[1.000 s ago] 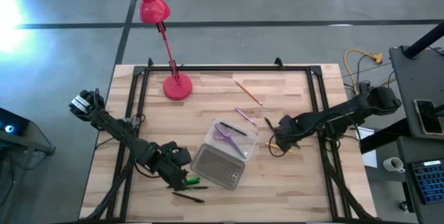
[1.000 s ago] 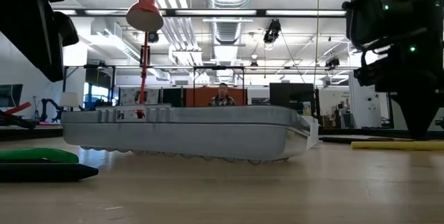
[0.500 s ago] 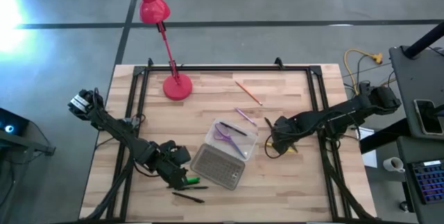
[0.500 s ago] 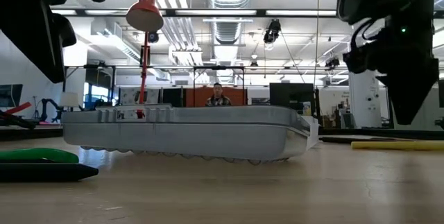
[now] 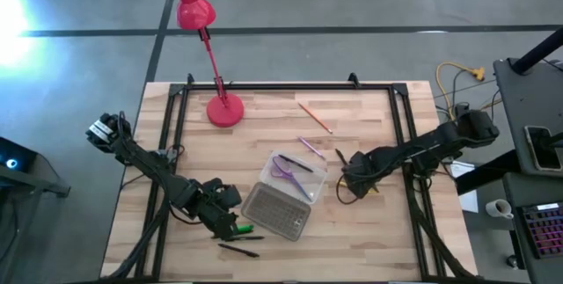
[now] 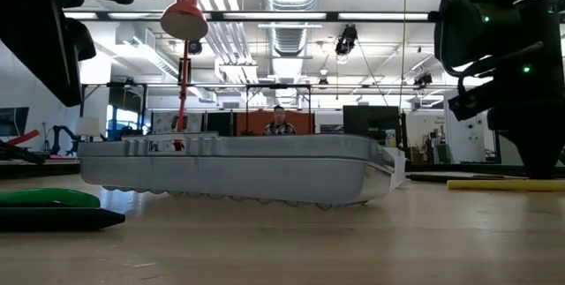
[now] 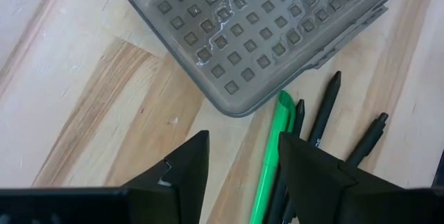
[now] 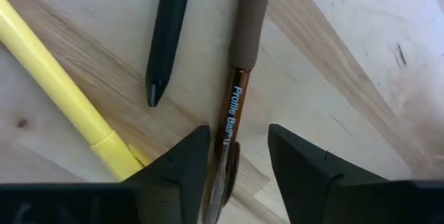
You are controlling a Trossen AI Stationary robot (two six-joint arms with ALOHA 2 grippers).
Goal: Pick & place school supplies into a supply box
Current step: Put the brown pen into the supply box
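Note:
The supply box lies open mid-table: its tray [image 5: 297, 171] holds purple scissors [image 5: 283, 172], and its grey gridded lid [image 5: 276, 211] lies beside it. My left gripper [image 5: 225, 220] is open just left of the lid, and a green marker [image 7: 275, 156] lies between its fingers' line. Black pens [image 7: 320, 123] lie next to the marker. My right gripper [image 5: 351, 177] is open and low over the table, right of the tray. It stands astride a brown pen [image 8: 237, 92], with a black pen [image 8: 166, 37] and a yellow pencil [image 8: 62, 92] beside it. My right gripper points down, with its open fingers on either side of the brown pen's clear barrel [image 8: 231, 123]. I cannot tell whether a finger touches it. The pen lies flat on the table.
A red desk lamp [image 5: 222, 108] stands at the far left. An orange pencil [image 5: 314, 118] and a purple pencil [image 5: 310, 148] lie beyond the tray. One more black pen [image 5: 239, 250] lies near the front edge. A dark metal frame [image 5: 290, 86] borders the table.
My right gripper has risen a little off the table, then come down again over the pens, ending slightly nearer the table's near edge. Its fingers have opened wider. My left gripper and the supplies have kept still.

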